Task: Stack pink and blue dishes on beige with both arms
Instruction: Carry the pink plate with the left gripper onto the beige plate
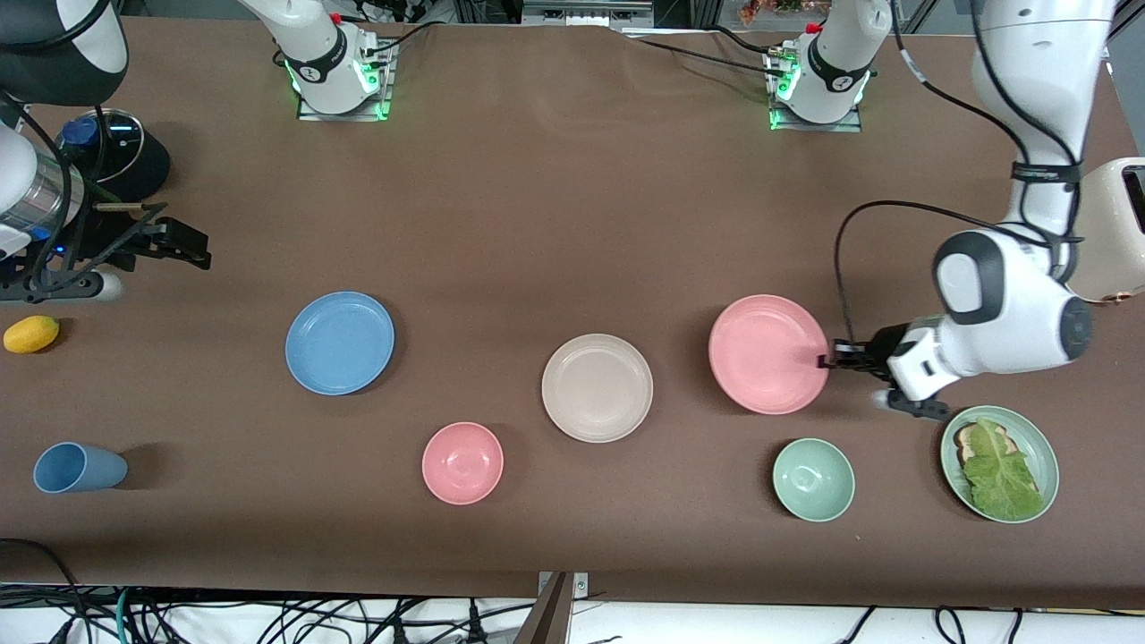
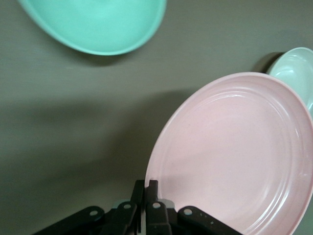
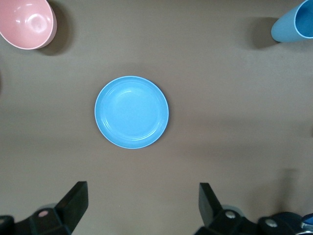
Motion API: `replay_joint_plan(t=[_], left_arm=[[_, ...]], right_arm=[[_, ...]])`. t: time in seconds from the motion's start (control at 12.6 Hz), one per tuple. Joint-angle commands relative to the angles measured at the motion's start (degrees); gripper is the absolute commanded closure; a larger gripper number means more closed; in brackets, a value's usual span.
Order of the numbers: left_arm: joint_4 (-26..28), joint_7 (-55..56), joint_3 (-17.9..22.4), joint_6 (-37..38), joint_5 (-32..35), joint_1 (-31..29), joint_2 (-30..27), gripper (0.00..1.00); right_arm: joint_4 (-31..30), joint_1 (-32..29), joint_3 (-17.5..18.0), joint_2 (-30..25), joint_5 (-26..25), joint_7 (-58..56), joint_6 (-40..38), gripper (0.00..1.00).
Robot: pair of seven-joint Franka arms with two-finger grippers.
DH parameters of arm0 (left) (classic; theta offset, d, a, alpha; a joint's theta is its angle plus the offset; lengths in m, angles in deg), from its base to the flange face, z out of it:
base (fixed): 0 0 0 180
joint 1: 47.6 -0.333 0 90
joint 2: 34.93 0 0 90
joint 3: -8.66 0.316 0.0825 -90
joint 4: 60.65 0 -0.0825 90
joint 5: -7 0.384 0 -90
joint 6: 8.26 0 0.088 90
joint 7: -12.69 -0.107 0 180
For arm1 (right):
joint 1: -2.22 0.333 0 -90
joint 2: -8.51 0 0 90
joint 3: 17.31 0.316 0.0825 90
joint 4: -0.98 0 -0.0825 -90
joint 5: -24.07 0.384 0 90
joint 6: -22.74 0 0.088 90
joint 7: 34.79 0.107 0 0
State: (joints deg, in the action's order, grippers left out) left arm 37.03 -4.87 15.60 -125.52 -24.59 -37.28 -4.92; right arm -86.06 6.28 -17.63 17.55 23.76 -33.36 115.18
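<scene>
Two tools, one plate gripped

My left tool is clamped on the pink plate's rim, beside the beige plate. My right tool hangs spread apart above the desk, the blue plate lying untouched.

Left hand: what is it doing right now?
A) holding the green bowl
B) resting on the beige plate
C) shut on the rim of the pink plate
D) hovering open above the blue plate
C: the left hand is shut on the pink plate at its rim, at the edge toward the left arm's end of the table.
</scene>
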Motion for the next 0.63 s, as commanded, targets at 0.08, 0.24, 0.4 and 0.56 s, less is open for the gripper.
replay_joint_plan(t=[0.08,0.24,0.4,0.56], left_arm=[[-7.8,14.5,0.6,-0.9,1.3,9.0,5.1,1.00],[-10.3,19.0,0.7,-3.3,1.3,12.3,7.5,1.00],[-11.5,22.3,0.8,-5.6,1.3,14.5,9.2,1.00],[-11.6,24.6,0.8,-7.6,1.4,16.1,9.8,1.00]], right_arm=[[-0.9,-0.6,-0.1,-0.9,0.3,0.2,-0.7,0.00],[-0.8,-0.6,-0.2,-0.9,0.3,0.2,-0.6,0.00],[-0.7,-0.6,-0.2,-0.9,0.3,0.2,-0.1,0.00],[-0.5,-0.6,-0.2,-0.8,0.0,0.3,0.2,0.00]])
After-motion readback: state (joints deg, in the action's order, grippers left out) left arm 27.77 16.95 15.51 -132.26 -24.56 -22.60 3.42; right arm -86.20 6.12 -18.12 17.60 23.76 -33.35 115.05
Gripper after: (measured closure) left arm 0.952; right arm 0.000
